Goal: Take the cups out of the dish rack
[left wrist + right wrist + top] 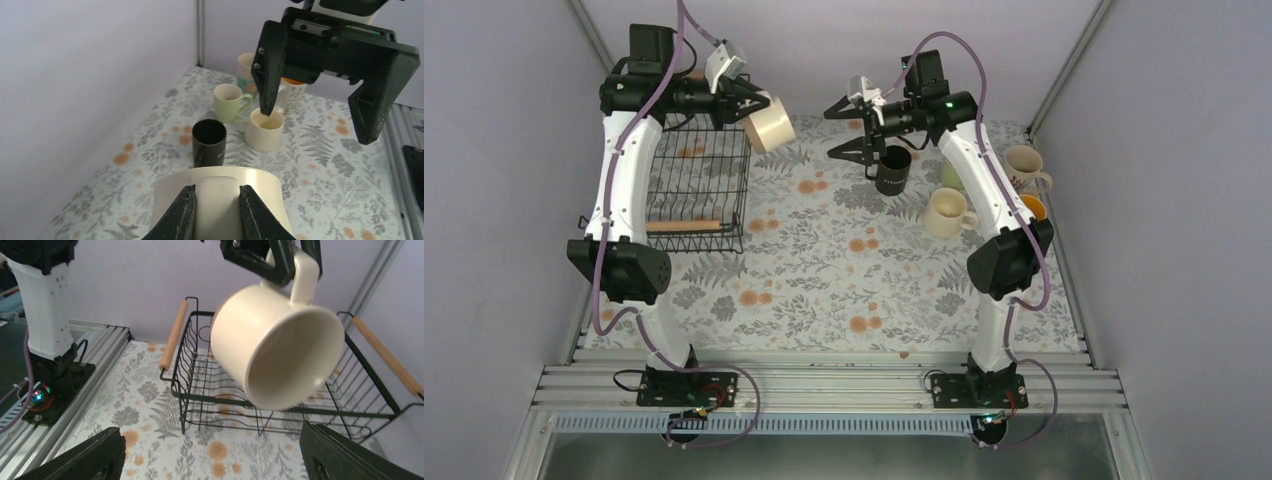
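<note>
My left gripper is shut on the handle of a cream mug and holds it tilted in the air just past the right side of the black wire dish rack. In the left wrist view my fingers clamp the mug's handle. The right wrist view shows the mug hanging on its side in front of the rack, which holds no mugs in view. My right gripper is open and empty, above a black mug standing on the table.
Other mugs stand on the floral cloth at the right: a cream one, a pale green one, a beige one and one with an orange inside. The rack's wooden handles lie at its ends. Walls close in behind.
</note>
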### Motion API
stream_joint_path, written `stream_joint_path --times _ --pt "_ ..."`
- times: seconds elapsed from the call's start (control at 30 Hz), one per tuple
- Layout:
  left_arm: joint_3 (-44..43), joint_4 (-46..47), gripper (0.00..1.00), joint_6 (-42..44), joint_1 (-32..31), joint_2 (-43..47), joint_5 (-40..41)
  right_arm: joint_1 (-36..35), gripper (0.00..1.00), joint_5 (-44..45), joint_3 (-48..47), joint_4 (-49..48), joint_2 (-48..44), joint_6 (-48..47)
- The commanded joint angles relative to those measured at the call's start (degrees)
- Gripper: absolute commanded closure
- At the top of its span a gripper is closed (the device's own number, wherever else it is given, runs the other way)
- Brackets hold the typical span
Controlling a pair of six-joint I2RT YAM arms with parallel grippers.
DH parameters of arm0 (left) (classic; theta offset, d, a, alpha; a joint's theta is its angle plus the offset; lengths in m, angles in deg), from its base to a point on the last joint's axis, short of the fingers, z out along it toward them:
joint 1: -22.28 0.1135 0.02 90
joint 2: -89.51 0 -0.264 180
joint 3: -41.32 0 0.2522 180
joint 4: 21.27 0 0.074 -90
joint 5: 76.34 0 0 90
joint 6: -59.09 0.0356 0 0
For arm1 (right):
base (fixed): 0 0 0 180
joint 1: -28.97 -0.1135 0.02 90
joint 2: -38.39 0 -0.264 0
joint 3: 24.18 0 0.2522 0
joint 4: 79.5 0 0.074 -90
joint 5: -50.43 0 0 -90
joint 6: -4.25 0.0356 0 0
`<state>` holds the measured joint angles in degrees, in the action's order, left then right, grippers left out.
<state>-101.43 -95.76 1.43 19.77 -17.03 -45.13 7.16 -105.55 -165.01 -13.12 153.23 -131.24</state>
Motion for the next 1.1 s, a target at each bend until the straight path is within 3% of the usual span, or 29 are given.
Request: stream_joint_path --times 0.0,0.23,0.5,0.67,0.87,1.07 --pt "0.35 6.67 0.98 -0.24 -0.72 2.03 -10.46 -1.75 0.12 -5.37 -1.58 -4.45 1.33 3.18" --pt "2.86 12.14 0.98 -3.23 -2.95 2.37 -12.94 -3.77 0.28 -5.17 -1.96 -4.52 2.89 3.27" --pt "7.36 17.25 0.98 -6.08 -6.50 3.19 -15.06 -4.28 0.37 -5.54 -1.35 -6.19 2.70 4.80" --pt "9.60 22.18 0.98 -8.49 -7.72 3.37 -15.26 -4.38 0.52 -5.43 -0.84 -5.48 2.84 4.71" --pt "9.72 24.73 0.98 -9.21 -8.50 3.13 -14.35 -4.39 0.77 -4.49 0.59 -2.74 2.54 2.23" --pt "11.56 28.14 0.98 -10.78 -8.76 3.85 -13.73 -4.32 0.94 -3.91 3.77 -3.18 0.86 1.39"
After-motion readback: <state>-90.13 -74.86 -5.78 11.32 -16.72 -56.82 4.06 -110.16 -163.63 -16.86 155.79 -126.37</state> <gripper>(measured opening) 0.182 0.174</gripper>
